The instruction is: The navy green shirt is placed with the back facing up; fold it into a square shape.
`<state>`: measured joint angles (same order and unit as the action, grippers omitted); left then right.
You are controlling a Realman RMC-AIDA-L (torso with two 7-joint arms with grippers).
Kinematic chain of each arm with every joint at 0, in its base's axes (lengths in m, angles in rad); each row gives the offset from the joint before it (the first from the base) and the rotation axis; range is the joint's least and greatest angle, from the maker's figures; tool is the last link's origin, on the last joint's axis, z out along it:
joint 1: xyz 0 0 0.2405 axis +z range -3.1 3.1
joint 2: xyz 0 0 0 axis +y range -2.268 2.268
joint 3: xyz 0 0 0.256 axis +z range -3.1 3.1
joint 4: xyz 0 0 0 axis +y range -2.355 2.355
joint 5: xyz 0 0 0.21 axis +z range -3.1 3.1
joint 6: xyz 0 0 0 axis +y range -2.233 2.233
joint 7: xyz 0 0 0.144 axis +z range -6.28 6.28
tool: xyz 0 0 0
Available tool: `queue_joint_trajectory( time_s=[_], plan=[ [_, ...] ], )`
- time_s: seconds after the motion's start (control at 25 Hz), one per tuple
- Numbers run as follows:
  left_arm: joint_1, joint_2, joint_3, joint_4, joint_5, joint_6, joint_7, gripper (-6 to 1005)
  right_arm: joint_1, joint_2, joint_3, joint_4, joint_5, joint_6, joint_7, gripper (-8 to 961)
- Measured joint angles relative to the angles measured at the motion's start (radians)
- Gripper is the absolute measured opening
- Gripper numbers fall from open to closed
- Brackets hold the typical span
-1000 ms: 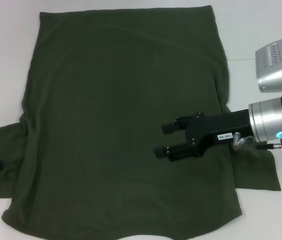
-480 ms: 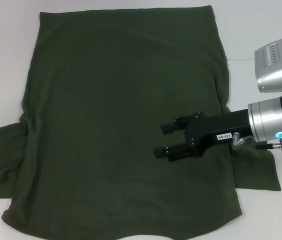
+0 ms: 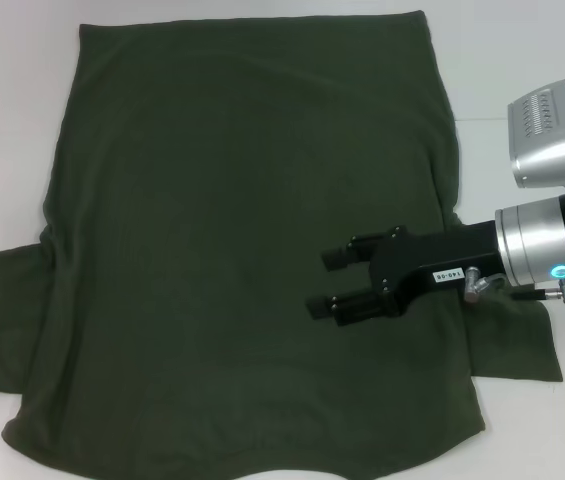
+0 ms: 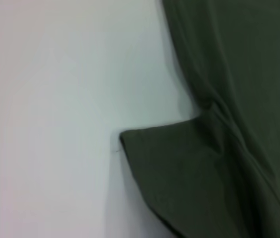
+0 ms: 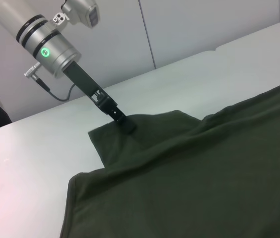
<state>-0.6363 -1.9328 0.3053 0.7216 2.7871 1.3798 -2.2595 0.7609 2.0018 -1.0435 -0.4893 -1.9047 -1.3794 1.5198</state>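
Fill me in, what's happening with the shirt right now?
The navy green shirt lies spread flat on the white table, not yet folded. The left gripper is down at the end of the shirt's left sleeve. The right gripper hovers over the shirt's right side, jaws apart, holding nothing.

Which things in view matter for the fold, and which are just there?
Part of the job:
- navy green shirt, spread flat, both sleeves out
- left gripper, at the shirt's left sleeve
- right gripper, fingers apart, over the shirt's right side

Just there:
- white table
- wall panels behind the table
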Motion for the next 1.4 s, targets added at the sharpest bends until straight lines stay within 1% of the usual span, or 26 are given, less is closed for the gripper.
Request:
queue_joint_trajectory(
  time_s=[0.32, 0.72, 0.96, 1.16, 1.4],
  plan=[
    [-0.026, 0.026, -0.010, 0.043, 0.064, 0.009, -0.010, 5, -0.001, 0.000, 0.000, 0.000, 0.000, 0.001, 0.000, 829],
    [-0.063, 0.060, 0.000, 0.082, 0.069, 0.069, -0.013, 4, -0.003, 0.001, -0.001, 0.000, 0.000, 0.006, 0.000, 828],
    [-0.094, 0.082, 0.045, 0.115, 0.069, 0.117, -0.037, 4, -0.002, 0.001, -0.001, 0.000, 0.000, 0.010, 0.000, 828],
    [-0.123, 0.097, 0.065, 0.126, 0.069, 0.153, -0.052, 5, -0.002, 0.002, -0.001, 0.000, 0.000, 0.011, -0.003, 828],
    [-0.166, 0.110, 0.096, 0.127, 0.069, 0.201, -0.096, 5, -0.001, 0.004, -0.001, 0.000, 0.000, 0.019, -0.006, 828]
  ],
)
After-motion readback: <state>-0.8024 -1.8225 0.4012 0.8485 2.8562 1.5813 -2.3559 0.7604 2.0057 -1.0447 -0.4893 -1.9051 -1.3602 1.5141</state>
